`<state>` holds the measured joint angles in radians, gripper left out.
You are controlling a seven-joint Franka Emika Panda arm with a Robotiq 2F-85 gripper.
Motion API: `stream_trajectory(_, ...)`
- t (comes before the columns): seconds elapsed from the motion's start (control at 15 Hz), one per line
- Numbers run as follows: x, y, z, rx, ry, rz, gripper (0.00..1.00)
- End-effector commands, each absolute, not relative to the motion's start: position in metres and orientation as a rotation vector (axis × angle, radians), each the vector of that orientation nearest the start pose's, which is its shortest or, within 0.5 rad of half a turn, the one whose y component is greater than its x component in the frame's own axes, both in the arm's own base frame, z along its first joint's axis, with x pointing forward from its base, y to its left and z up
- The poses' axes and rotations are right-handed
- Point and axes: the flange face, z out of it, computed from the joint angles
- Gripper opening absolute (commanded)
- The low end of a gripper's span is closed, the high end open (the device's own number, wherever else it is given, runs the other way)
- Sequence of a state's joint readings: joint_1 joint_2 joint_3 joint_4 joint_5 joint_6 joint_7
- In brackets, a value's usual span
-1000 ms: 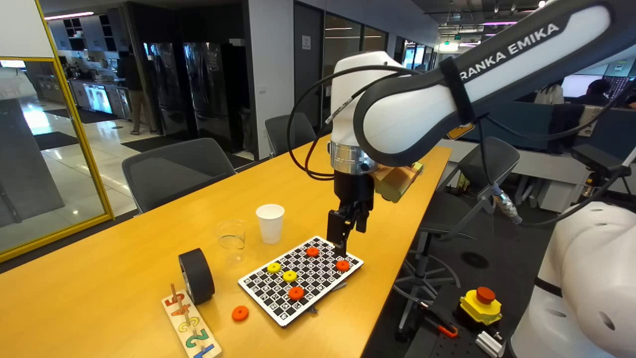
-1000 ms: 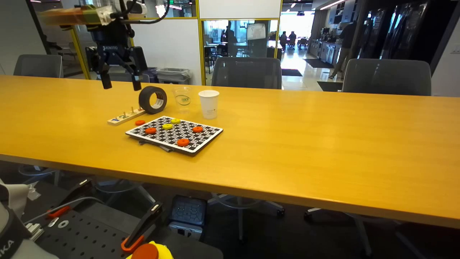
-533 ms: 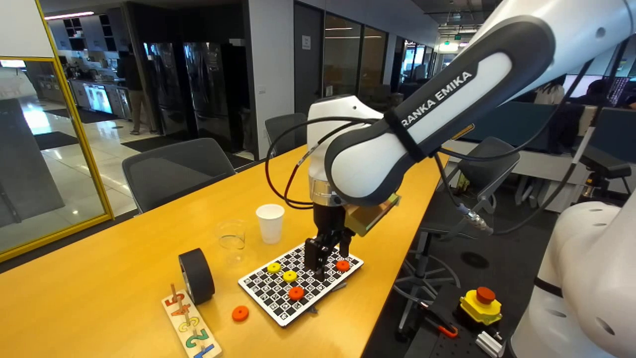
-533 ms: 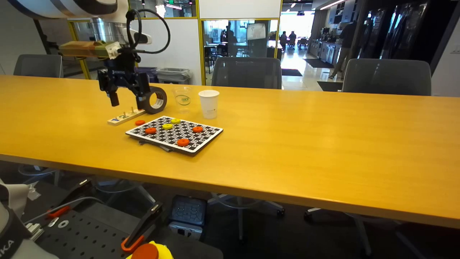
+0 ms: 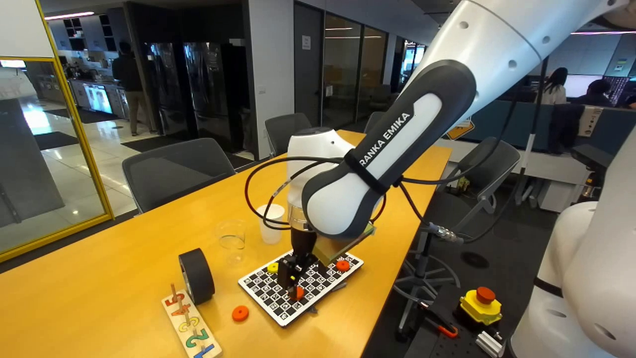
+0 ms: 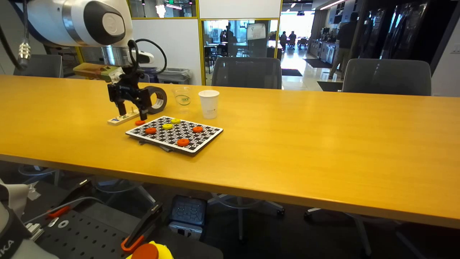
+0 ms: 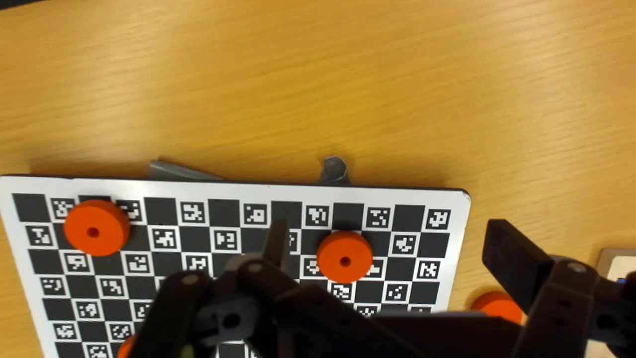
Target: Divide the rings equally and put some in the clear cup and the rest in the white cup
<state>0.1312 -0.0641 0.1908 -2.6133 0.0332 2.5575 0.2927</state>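
As the white cup stands beside the clear cup, parted jaws hover above orange rings.

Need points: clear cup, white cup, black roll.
Clear cup (image 6: 183,100): in an exterior view, on its printed wall.
White cup (image 6: 209,105): in an exterior view, side wall.
Black roll (image 5: 200,275): in an exterior view, outer curved side.

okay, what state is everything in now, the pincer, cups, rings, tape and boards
Pincer: open, holding nothing
Clear cup: upright, nothing visible inside
White cup: upright, can't tell if empty
Checkered board: pattern side up
Three orange rings: flat on that board
Fourth orange ring: flat on the table
Two yellow rings: flat on the checkered board
Black tape roll: standing on edge
Numbered peg board: flat, no rings
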Motion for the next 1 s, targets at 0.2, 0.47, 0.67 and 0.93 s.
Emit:
stream_trajectory(0.2,0.433,0.151,0.244,-3.133,0.101,-0.136,1.00)
stream_trajectory(0.47,0.443,0.148,0.230,-3.174,0.158,-0.183,1.00)
stream_trajectory(0.67,0.452,0.143,0.221,-3.195,0.196,-0.189,1.00)
stream_trajectory(0.93,0.463,0.137,0.213,-3.199,0.241,-0.180,1.00)
